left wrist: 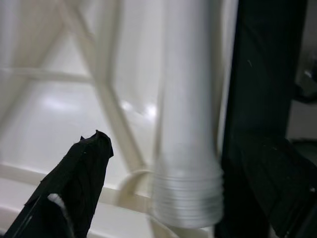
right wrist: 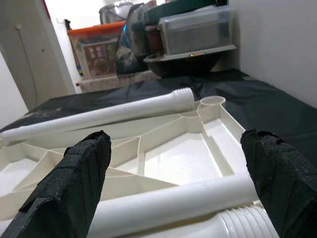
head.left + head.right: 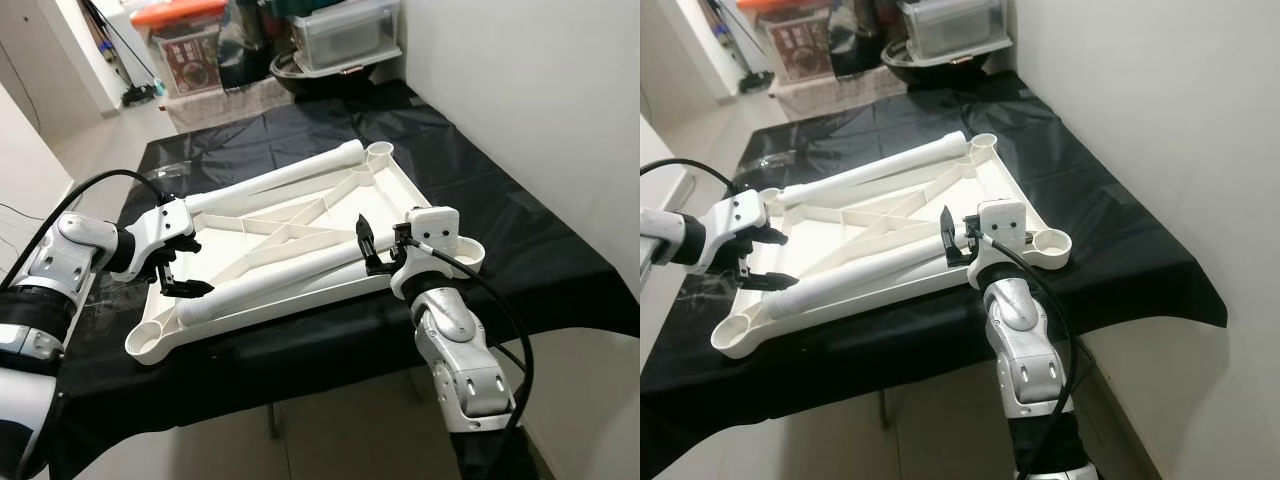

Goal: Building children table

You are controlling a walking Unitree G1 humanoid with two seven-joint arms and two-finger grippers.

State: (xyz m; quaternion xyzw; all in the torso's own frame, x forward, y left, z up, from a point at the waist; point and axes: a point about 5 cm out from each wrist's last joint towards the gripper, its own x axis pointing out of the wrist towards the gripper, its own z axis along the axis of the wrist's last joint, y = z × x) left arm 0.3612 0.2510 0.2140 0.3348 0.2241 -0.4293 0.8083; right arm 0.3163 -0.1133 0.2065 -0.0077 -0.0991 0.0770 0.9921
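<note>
Robot at work on a kids' table, mid-assembly: the white plastic tabletop [image 3: 300, 215] lies underside-up across centre frame on a black sheet [image 3: 520, 230] covering the work surface. At least three white tube legs rest loose on the ribbed underside, one leg [image 3: 275, 178] along the upper edge, two near legs side by side along the lower edge. Corner sockets look empty, e.g. the lower-left socket [image 3: 145, 342] and the right-hand socket [image 3: 470, 250], so by these views no leg is screwed in yet; all the fitting appears left to do.

Left gripper [image 3: 180, 285], left of centre, has its fingers spread to either side of one near leg's threaded end [image 1: 188, 198], not pinching it. Right gripper [image 3: 372, 248], centre-right, sits at the leg's other end with fingers wide apart, the tube lying between them per wrist view.

Room: white wall on the right, pale floor upper left. At top of frame, an orange-lidded bin [image 3: 180, 40], a clear plastic box [image 3: 345, 35] and a dark bowl under it crowd the far end of the surface.
</note>
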